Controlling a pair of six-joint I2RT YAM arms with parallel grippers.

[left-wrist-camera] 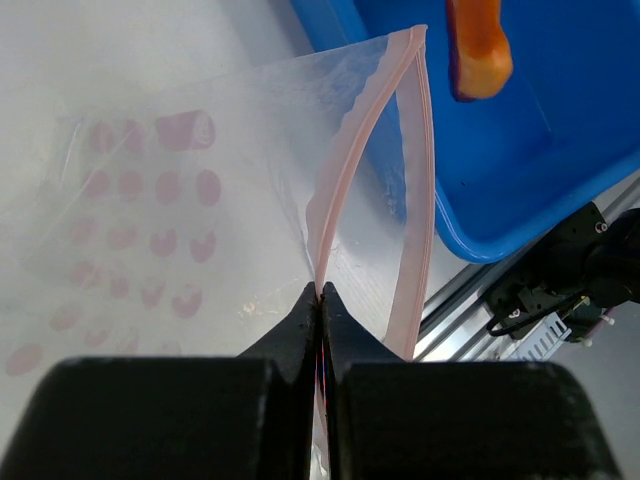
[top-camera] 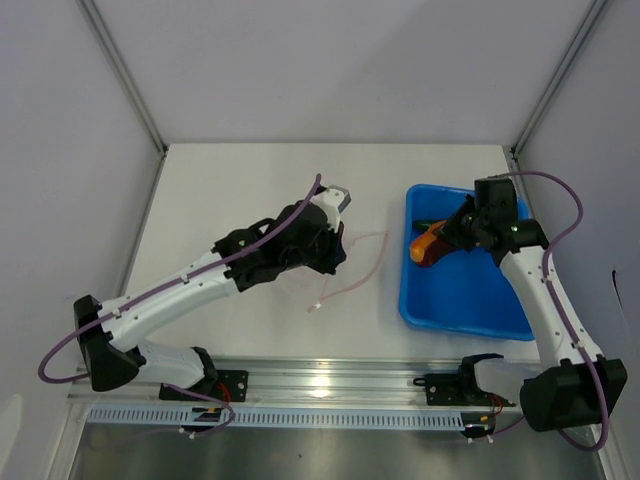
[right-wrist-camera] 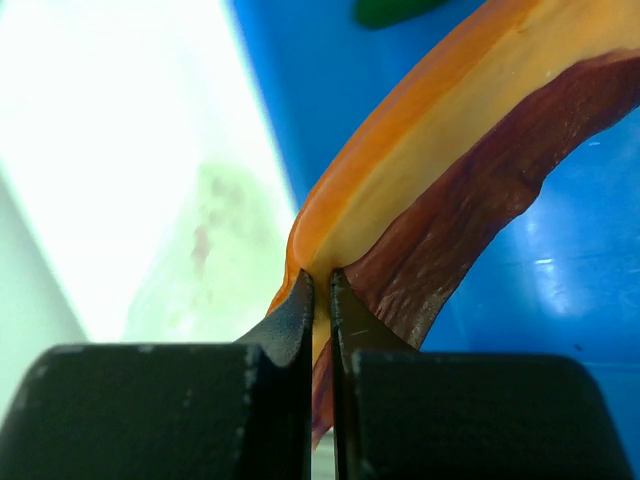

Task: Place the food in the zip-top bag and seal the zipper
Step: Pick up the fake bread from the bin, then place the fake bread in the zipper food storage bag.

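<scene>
Closest to me, a silver rail (top-camera: 330, 385) runs along the near edge with both arm bases bolted on. Past it is a plain white table (top-camera: 230, 190), boxed in by pale wall panels (top-camera: 300, 60) at 9, 12 and 3 o'clock.

The left gripper (left-wrist-camera: 320, 295) has its fingers clamped tight on the zipper (left-wrist-camera: 345, 170). It's only pinching one lip of that pink strip, so the mouth gapes open and the other lip bows out toward 3 o'clock. The zip-top bag (left-wrist-camera: 180, 200) itself hangs crinkled above the table mid-surface, pink dots trailing off to 9 o'clock of the fingers.

At 3 o'clock of the bag is a blue tray (top-camera: 470, 300). Above it, the right gripper (right-wrist-camera: 320, 285) is closed on the lower end of the yellow-orange piece (right-wrist-camera: 430, 130), which runs up from the fingertips toward 1 o'clock. The red-brown piece (right-wrist-camera: 470, 200) lies right against it; it's caught in the pinch too. The cucumber (right-wrist-camera: 395, 10) is just a green sliver in the tray beyond, at 12 o'clock.
</scene>
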